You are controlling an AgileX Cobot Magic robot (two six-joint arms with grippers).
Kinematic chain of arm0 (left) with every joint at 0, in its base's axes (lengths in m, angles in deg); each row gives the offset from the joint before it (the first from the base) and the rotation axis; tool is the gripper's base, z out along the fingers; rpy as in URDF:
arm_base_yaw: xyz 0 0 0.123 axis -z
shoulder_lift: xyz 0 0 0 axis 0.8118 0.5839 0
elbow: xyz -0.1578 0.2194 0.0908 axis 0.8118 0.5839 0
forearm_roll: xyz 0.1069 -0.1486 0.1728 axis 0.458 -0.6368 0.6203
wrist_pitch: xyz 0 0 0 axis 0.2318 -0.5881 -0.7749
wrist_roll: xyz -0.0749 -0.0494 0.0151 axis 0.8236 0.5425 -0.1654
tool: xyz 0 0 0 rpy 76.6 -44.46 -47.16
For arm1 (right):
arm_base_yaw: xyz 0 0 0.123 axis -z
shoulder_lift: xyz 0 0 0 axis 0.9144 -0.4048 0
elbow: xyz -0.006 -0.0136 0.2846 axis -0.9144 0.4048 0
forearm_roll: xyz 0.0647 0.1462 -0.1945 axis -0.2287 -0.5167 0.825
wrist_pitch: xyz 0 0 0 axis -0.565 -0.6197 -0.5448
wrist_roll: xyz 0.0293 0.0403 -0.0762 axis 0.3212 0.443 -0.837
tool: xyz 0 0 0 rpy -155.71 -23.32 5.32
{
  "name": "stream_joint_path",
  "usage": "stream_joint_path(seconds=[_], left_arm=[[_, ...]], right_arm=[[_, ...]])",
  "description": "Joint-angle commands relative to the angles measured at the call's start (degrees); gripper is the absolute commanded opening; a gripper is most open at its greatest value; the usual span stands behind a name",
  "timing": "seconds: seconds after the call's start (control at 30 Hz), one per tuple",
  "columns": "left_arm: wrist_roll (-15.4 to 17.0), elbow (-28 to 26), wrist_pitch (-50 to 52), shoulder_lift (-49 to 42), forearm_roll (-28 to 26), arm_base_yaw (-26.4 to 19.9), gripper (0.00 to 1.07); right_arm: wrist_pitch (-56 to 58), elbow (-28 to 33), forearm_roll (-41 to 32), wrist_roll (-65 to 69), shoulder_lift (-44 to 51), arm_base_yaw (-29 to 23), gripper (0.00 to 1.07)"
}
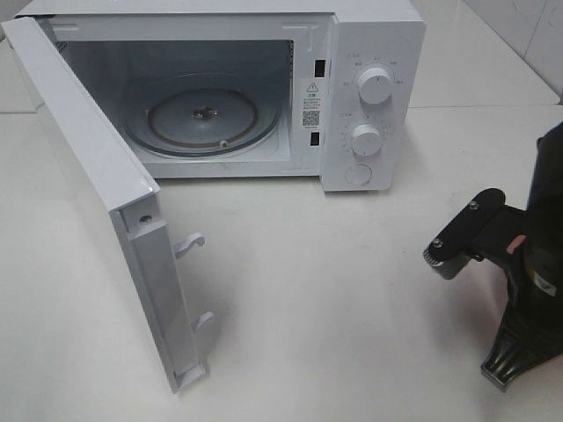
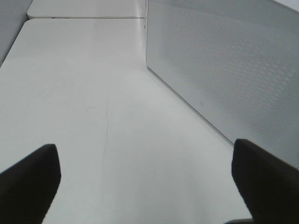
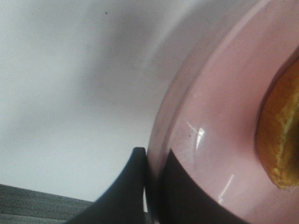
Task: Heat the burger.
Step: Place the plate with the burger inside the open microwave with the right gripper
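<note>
Pink plate [image 3: 210,107] with burger [image 3: 282,135] atop

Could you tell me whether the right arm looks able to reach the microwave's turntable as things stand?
Probably yes: the door stands swung wide to the left and the turntable is bare. The right arm has its claw shut on the pink plate at its rim.

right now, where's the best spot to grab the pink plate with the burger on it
Grip the pink plate by its thin rim, coming from outside the edge. The lip gives the jaws something to pinch, and the burger sits inward, clear of it. The right gripper is shut there.
</note>
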Motion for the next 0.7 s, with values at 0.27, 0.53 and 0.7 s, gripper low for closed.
stream_joint_path(seconds=[0.27, 0.53, 0.7], left_arm=[[0.1, 0.2, 0.8, -1.1, -0.2, 0.3, 0.91], [0.1, 0.2, 0.8, -1.1, -0.2, 0.3, 0.91], [0.1, 0.2, 0.8, -1.1, -0.2, 0.3, 0.91]], right_arm=[[6.6, 2.3, 2.6, -0.6, 9.3, -0.3, 0.0], [8.7, 2.3, 4.1, -3.0, 12.3, -5.0, 0.0], [9.0, 2.3, 6.0, -4.0, 12.5, -11.2, 0.0]])
